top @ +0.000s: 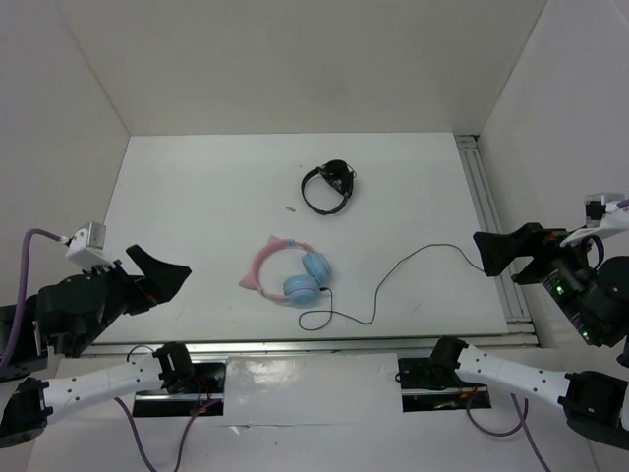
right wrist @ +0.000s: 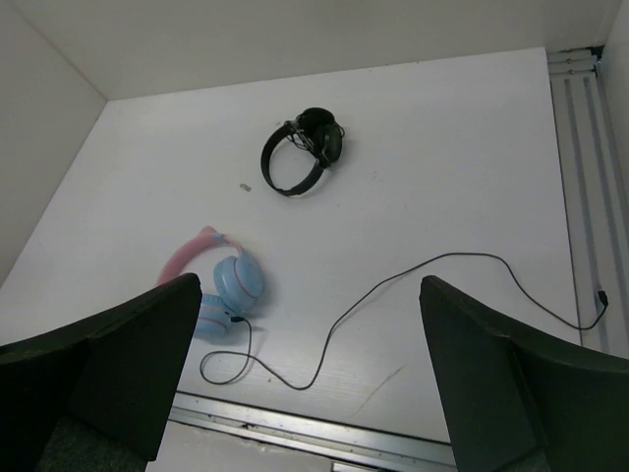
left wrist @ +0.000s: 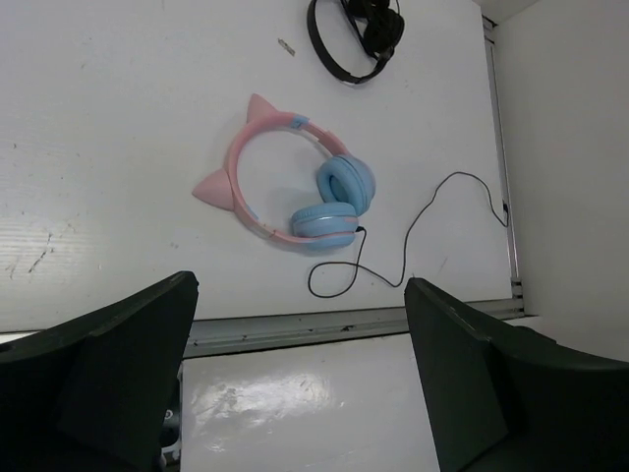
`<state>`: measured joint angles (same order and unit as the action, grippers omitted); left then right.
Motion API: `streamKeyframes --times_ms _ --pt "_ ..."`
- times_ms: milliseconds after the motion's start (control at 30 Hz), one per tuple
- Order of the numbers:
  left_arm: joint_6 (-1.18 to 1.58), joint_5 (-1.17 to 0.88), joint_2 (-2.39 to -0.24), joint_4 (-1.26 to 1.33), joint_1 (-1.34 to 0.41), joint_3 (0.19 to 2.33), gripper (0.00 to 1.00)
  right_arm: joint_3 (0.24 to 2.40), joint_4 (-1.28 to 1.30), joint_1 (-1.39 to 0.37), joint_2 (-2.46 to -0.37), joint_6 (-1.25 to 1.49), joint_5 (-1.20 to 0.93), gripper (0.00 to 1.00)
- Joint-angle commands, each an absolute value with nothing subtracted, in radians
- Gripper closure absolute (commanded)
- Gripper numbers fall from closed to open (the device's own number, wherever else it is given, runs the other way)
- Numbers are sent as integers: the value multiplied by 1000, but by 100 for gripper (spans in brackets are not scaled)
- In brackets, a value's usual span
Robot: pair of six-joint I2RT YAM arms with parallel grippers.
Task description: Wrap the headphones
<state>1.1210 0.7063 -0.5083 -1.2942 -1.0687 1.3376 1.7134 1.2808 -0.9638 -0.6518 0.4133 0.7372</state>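
The headphones (top: pixel 314 266) lie flat near the table's middle front, with a pink headband, two cat ears and light blue earcups. They also show in the left wrist view (left wrist: pixel 344 182) and the right wrist view (right wrist: pixel 236 280). Their thin black cable (top: pixel 429 247) loops in front of the earcups, then trails loose to the right edge; it shows in both wrist views (left wrist: pixel 454 175) (right wrist: pixel 462 255). My left gripper (top: pixel 162 262) (left wrist: pixel 300 285) is open and empty, raised at the left, well away from the headphones. My right gripper (top: pixel 482 254) (right wrist: pixel 310 283) is open and empty, raised above the cable's far end.
Smaller all-black headphones (top: pixel 329 185) (left wrist: pixel 359 34) (right wrist: pixel 300 152) lie farther back. A tiny scrap (top: pixel 289 208) lies left of them. A metal rail (top: pixel 491 226) runs along the table's right edge and another (top: pixel 344 342) along the front. White walls enclose the table.
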Motion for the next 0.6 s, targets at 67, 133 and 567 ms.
streamKeyframes --times_ms 67,133,567 --pt "1083 729 -531 -1272 -1072 1322 0 1700 1246 -960 -687 377 681 1" --pt "1083 729 -531 -1262 -1072 1296 0 1665 1181 -960 -651 362 637 1" --pt "599 587 -943 -518 -991 1022 0 1179 753 -960 -589 337 362 1"
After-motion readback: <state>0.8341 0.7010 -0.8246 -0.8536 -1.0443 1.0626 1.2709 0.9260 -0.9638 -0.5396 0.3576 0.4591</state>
